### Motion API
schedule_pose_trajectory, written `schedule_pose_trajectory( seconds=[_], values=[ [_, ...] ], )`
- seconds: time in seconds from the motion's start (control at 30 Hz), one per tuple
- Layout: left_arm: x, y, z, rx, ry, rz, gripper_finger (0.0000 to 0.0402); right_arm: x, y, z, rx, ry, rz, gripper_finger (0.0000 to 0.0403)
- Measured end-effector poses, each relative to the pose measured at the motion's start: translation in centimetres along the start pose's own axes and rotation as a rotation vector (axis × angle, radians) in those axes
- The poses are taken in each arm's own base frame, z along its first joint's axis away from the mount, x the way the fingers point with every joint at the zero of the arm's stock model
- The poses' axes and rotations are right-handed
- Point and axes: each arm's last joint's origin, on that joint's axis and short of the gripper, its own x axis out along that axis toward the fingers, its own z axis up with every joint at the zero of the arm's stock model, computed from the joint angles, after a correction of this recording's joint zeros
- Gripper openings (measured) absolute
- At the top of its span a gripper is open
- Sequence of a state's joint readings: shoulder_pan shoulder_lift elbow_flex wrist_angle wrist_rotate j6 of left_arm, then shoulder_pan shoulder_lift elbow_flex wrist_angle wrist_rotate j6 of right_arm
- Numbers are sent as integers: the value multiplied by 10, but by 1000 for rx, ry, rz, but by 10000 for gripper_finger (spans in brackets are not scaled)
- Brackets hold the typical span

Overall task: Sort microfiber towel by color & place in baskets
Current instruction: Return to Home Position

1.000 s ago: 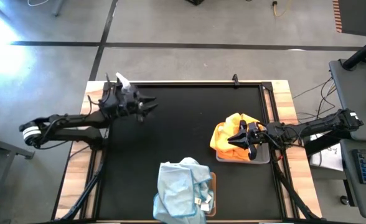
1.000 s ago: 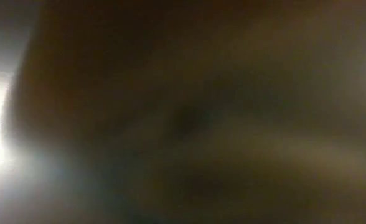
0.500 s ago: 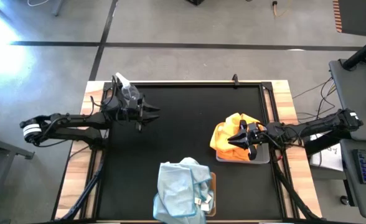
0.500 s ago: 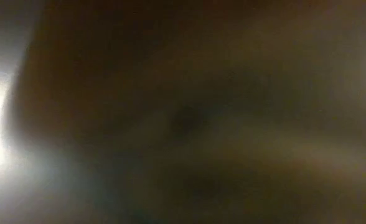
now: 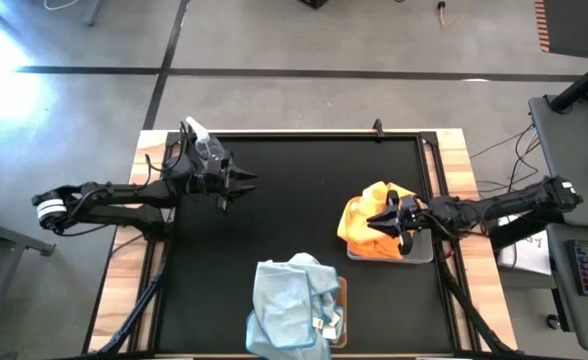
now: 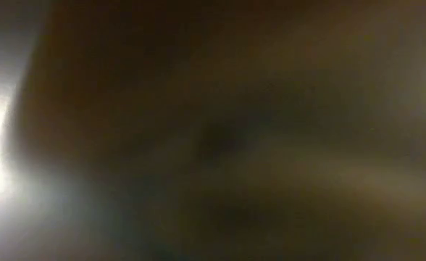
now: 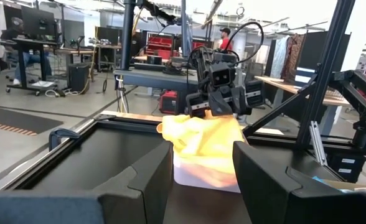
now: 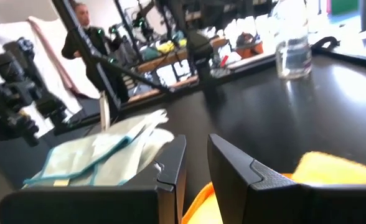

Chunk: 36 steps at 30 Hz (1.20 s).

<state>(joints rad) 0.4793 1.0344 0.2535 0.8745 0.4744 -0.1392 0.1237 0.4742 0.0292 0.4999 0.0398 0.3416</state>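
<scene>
A heap of orange microfiber towels (image 5: 364, 220) fills the light grey basket (image 5: 420, 256) at the table's right. Pale blue towels (image 5: 292, 312) are piled on the tan basket (image 5: 343, 298) at the near edge. My right gripper (image 5: 384, 228) is held level just over the orange heap, its fingers (image 8: 170, 171) a narrow gap apart with nothing between them. Whether it brushes the cloth cannot be told. My left gripper (image 5: 239, 186) hangs open and level over the bare mat at the far left, pointing across the table at the orange towels (image 7: 201, 137). The low view is blocked and dark.
A clear spray bottle (image 5: 202, 146) stands at the far left corner beside my left arm; it also shows in the right wrist view, spray bottle (image 8: 292, 43). The black mat (image 5: 304, 190) lies bare between the arms. A raised frame edge (image 7: 58, 140) rims the table.
My left gripper has swung a little toward the table's near edge and turned about its wrist, uncovering more of the spray bottle, then kept still; its fingers stay open. The towels have not moved.
</scene>
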Motion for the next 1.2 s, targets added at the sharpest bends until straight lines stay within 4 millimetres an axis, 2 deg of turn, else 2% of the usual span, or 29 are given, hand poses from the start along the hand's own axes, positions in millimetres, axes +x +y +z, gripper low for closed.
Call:
schedule_pose_trajectory(
  seconds=[0.67,0.93,1.2],
  values=[
    [0,-1,0,-2,2,-6,155,-27,7,26,-63,-297,70,59],
    [1,-3,-1,-3,2,-17,155,-30,5,21,-47,-240,71,59],
    [5,-12,-2,-8,9,-68,155,-30,2,7,-53,-93,71,59]
  ],
)
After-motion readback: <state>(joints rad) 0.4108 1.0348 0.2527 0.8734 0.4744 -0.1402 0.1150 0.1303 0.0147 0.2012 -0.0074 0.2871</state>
